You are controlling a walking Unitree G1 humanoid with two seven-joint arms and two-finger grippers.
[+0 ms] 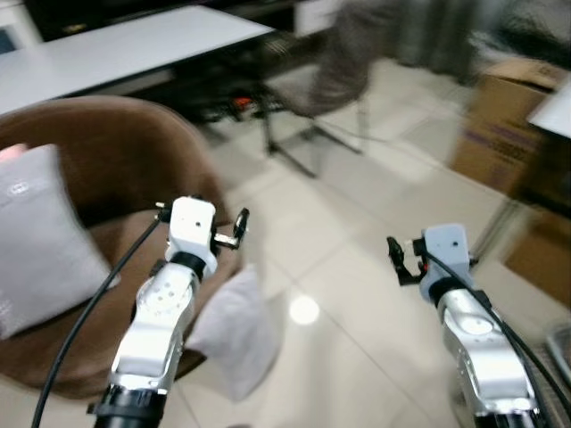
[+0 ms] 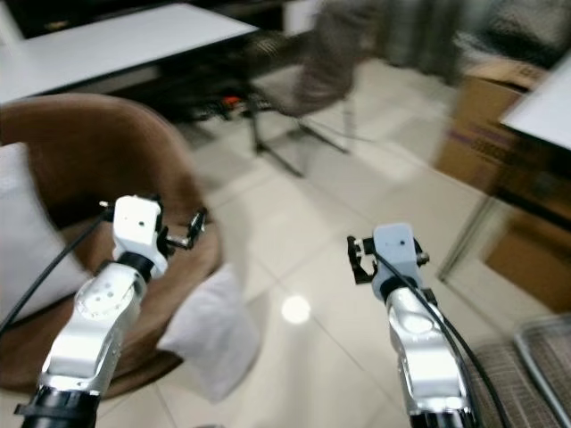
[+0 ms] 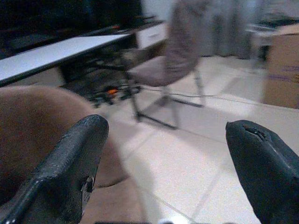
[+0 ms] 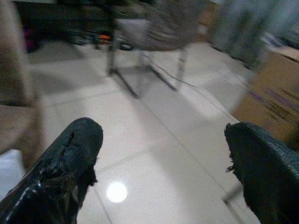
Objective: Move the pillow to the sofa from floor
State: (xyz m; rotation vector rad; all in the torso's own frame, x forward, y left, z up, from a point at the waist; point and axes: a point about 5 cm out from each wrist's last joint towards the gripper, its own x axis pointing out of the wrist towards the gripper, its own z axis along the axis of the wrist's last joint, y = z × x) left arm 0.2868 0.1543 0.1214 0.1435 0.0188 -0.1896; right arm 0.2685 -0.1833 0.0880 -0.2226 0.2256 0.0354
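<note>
- Both arms are raised in front of the body, nearest the head camera. The left gripper and right gripper have their fingers spread wide and hold nothing; floor tile shows through each gap in the wrist views.
- Pillow on the floor: pale grey, propped upright on the tiles, below and just to the inner side of the left gripper, leaning against or very close to the sofa's front edge. Contact with the sofa cannot be confirmed through the blur. Neither gripper touches it.
- Sofa: brown, rounded, beside and below the left gripper. A second grey cushion already sits on its seat, resting against the back.
- Judgement: the pickup has not begun. Raised, open grippers suit an approach posture; the arms would need to come down and close on the pillow from both sides, since it is soft and bulky.
- Floor: glossy tile with a light reflection between the grippers.
- Farther off, ahead of both grippers: a chair, a white table, and cardboard boxes beyond the right gripper. All are blurred.
</note>
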